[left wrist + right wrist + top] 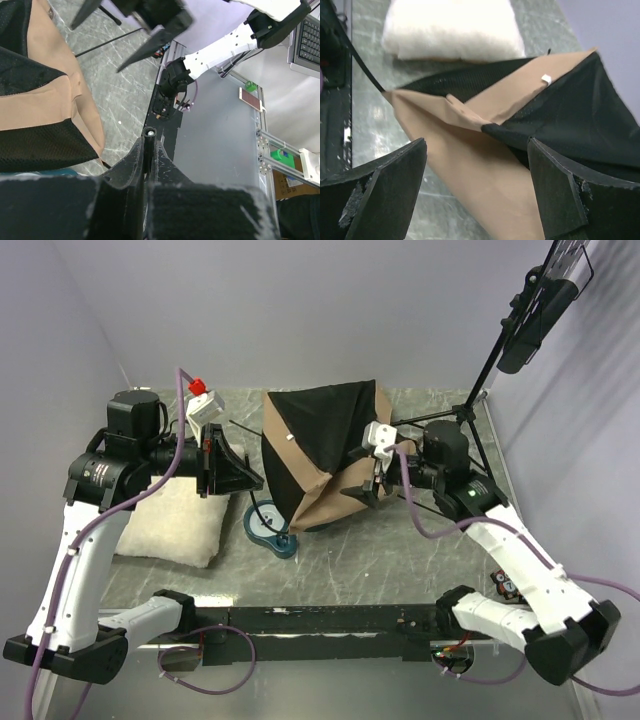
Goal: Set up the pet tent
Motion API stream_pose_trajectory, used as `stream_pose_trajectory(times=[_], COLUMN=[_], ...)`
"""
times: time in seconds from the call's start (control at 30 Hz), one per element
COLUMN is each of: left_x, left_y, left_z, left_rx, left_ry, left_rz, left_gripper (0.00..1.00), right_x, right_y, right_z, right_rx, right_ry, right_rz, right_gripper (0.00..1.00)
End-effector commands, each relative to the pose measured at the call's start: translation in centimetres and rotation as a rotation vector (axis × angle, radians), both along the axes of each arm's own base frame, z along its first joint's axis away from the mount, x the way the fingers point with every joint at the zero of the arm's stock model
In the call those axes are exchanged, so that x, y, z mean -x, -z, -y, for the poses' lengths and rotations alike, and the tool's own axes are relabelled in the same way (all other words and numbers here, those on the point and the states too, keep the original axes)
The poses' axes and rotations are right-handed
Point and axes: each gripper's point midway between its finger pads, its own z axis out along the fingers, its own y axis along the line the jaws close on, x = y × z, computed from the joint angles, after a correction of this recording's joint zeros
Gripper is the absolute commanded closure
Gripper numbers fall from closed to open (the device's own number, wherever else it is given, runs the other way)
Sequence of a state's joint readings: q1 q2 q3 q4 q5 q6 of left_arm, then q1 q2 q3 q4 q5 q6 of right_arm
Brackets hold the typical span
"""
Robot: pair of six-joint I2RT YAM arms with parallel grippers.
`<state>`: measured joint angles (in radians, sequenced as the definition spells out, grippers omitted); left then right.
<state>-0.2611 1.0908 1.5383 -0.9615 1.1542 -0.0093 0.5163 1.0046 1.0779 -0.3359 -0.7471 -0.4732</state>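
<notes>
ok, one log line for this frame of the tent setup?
pet tent: crumpled, not yet standing | left gripper: shut on pole end | right gripper: open at tent fabric, holding nothing | pillow: left of tent

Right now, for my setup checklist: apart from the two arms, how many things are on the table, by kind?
pet tent: 1
pillow: 1
teal round item: 1
tripod stand: 1
small dark item: 1
Total: at least 5
</notes>
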Motion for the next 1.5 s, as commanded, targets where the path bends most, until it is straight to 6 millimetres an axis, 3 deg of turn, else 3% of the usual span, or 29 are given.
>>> stream_pose_trajectory(times=[0.0, 0.2, 0.43, 0.6, 0.7, 0.8, 0.9, 1.13, 1.33, 1.47], left_x=[-0.1, -0.1, -0.1, 0.1, 0.2, -0.2, -0.7, -1.0, -0.8, -1.2], left_y=[1.6, 1.4, 1.6, 1.8, 2.2, 3.2, 4.0, 6.7, 9.8, 10.8], left_z=[-0.3, -0.2, -0.2, -0.1, 0.0, 0.0, 0.3, 2.6, 4.0, 4.8], left_rx=[-0.047, -0.040, -0.040, -0.035, -0.034, -0.051, -0.055, -0.099, -0.136, -0.141], left_ry=[-0.034, -0.032, -0.025, -0.008, 0.004, 0.013, 0.021, 0.116, 0.187, 0.215], left_rz=[-0.112, -0.112, -0.119, -0.128, -0.144, -0.133, -0.148, -0.217, -0.302, -0.353], left_gripper=[0.99, 0.99, 0.99, 0.99, 0.99, 0.99, 0.99, 0.99, 0.99, 0.99], right_x=[-0.1, -1.9, -4.6, -4.8, -4.8, -4.4, -3.6, -2.5, -2.7, -2.6], right_y=[0.6, 3.0, 4.3, 5.3, 5.5, 4.2, 2.9, -0.2, -2.0, -2.8], right_z=[-1.2, -3.0, -4.5, -4.9, -5.5, -6.1, -6.8, -8.0, -8.3, -8.4], right_rx=[-0.020, -0.030, -0.009, 0.005, 0.006, -0.033, -0.068, -0.151, -0.210, -0.248], right_ry=[-0.153, -0.222, -0.246, -0.272, -0.291, -0.311, -0.339, -0.374, -0.327, -0.292], right_rz=[0.084, 0.130, 0.154, 0.153, 0.127, 0.095, 0.066, 0.002, -0.090, -0.149], right_gripper=[0.12, 0.13, 0.20, 0.40, 0.62, 0.86, 1.00, 1.00, 1.00, 1.00])
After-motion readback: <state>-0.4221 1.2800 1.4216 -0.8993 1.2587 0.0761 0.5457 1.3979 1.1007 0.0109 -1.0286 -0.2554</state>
